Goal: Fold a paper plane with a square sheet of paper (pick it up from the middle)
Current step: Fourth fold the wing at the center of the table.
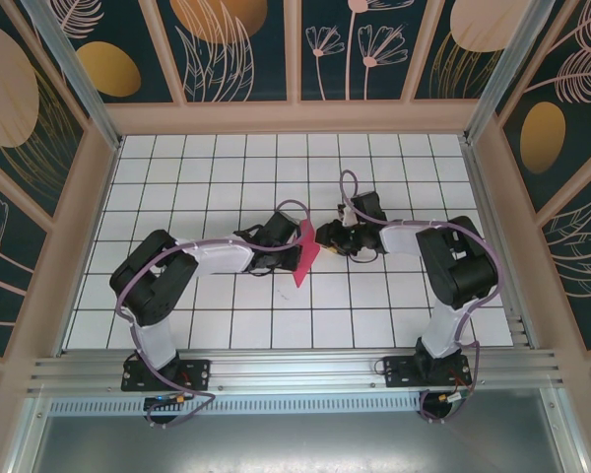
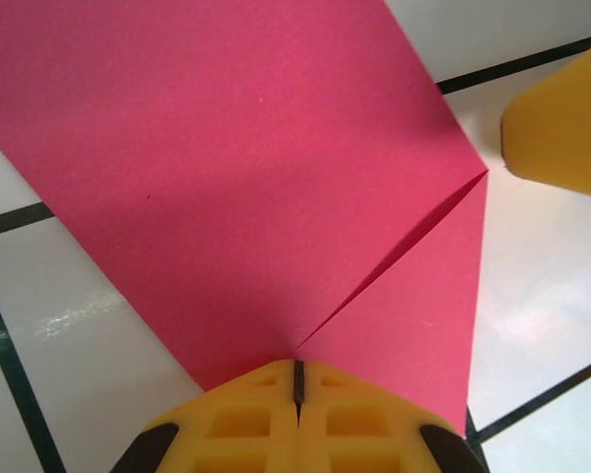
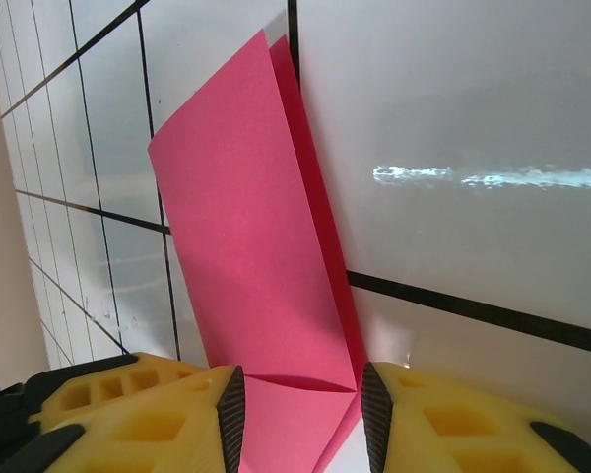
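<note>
- Magenta-pink, creased in layers, up on edge over the middle of the desk: square sheet of paper
- Pinched tight at a creased edge by left pincer
- Straddled by right pincer, pads parted

My left gripper is pressed closed, its yellow pads meeting at a thin seam on the near edge of the pink paper. On the paper's right side a triangular flap lies folded along a diagonal crease. Just off the paper's right corner sits another yellow fingertip. White gridded table shows beside the paper.
</note>
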{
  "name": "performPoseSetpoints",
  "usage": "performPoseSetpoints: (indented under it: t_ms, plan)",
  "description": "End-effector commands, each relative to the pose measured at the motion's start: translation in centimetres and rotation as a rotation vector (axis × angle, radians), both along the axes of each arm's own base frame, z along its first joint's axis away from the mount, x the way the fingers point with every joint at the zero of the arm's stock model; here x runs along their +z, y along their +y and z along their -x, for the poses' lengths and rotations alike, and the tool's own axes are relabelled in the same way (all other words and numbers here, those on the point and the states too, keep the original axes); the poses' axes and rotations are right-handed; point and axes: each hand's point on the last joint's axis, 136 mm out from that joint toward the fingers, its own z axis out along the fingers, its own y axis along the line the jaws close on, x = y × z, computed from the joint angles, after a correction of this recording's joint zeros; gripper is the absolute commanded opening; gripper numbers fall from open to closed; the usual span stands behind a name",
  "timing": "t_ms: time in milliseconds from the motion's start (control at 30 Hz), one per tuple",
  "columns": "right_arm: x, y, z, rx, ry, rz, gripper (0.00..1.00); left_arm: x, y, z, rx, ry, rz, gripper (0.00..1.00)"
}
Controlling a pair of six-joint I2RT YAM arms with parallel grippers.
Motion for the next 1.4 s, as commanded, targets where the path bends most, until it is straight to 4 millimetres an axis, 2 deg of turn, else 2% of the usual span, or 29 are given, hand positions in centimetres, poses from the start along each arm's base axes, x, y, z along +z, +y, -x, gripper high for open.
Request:
performPoseSetpoints:
  t_ms: [0,167,333,700,1067,1367]
  plan:
    - [0.3,1.0,-0.2,0.043,-0.023,-0.012,0.4,-1.9,1.1,0.8,-0.007,0.021,-0.047,0.01]
    - [0.0,1.2,-0.1,0.05,-0.015,-0.007,0.4,-2.8,1.5,1.4,-0.012,0.04,-0.053,0.0]
    - [-0.1,1.2,-0.3,0.045,-0.018,0.01,0.4,-2.9,1.7,1.6,-0.01,0.041,-0.055,0.01]
    - [-0.1,0.8,-0.7,0.034,-0.028,0.04,0.41,0.3,1.2,0.4,0.011,-0.04,-0.006,0.08]
    - [-0.4,1.6,-0.2,0.058,-0.016,0.03,0.41,1.5,1.9,-0.1,0.05,-0.091,-0.003,0.12]
    - [-0.2,1.7,-0.2,0.061,-0.018,0.032,0.41,0.1,2.6,-0.2,0.074,-0.075,-0.049,0.1]
